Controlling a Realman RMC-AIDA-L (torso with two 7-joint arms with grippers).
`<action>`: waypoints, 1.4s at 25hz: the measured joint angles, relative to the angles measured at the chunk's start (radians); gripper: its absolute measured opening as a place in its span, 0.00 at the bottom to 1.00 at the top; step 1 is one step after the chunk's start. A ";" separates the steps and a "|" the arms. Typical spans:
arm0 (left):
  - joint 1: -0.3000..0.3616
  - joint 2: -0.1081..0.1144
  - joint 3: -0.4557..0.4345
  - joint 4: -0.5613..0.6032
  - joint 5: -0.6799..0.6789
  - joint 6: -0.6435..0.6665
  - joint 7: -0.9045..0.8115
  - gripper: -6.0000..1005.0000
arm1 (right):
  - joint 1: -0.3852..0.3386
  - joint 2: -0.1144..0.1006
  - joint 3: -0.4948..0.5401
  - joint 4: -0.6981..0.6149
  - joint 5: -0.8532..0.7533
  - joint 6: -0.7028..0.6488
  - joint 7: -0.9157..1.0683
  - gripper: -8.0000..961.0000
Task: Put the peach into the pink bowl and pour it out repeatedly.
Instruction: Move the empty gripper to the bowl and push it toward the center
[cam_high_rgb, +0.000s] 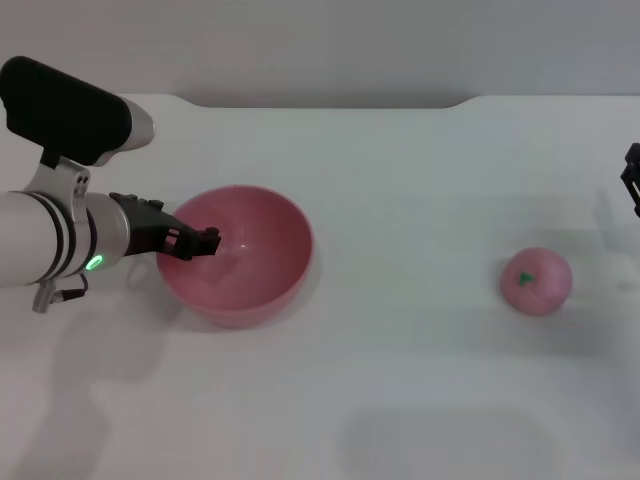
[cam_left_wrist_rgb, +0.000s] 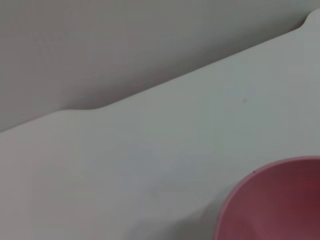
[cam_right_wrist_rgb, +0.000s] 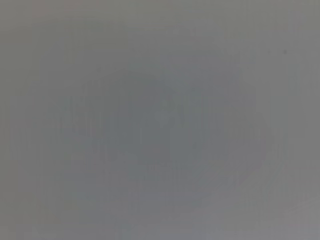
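Note:
The pink bowl (cam_high_rgb: 250, 250) stands upright on the white table (cam_high_rgb: 400, 380), left of the middle. My left gripper (cam_high_rgb: 195, 241) reaches in from the left and is open above the bowl's left rim, one dark finger over the bowl. The left wrist view shows part of the pink bowl (cam_left_wrist_rgb: 280, 200) with nothing visible in it. The peach (cam_high_rgb: 537, 281) lies on the table far to the right, its green leaf mark facing up, well apart from the bowl. Just a sliver of my right gripper (cam_high_rgb: 632, 180) shows at the right edge, above the peach.
The table's back edge (cam_high_rgb: 330, 102) runs across the top against a grey wall. The right wrist view shows only a plain grey surface.

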 joint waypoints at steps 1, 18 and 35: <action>-0.003 0.000 0.000 -0.007 0.000 0.000 -0.002 0.79 | 0.000 0.000 0.000 0.000 0.000 0.000 0.000 0.69; -0.045 0.004 0.044 -0.069 0.021 0.019 -0.010 0.55 | 0.002 0.000 -0.001 -0.001 0.000 0.001 0.000 0.69; -0.051 0.002 0.036 -0.079 0.060 0.017 -0.035 0.12 | 0.001 0.000 -0.002 0.003 0.000 0.002 0.000 0.69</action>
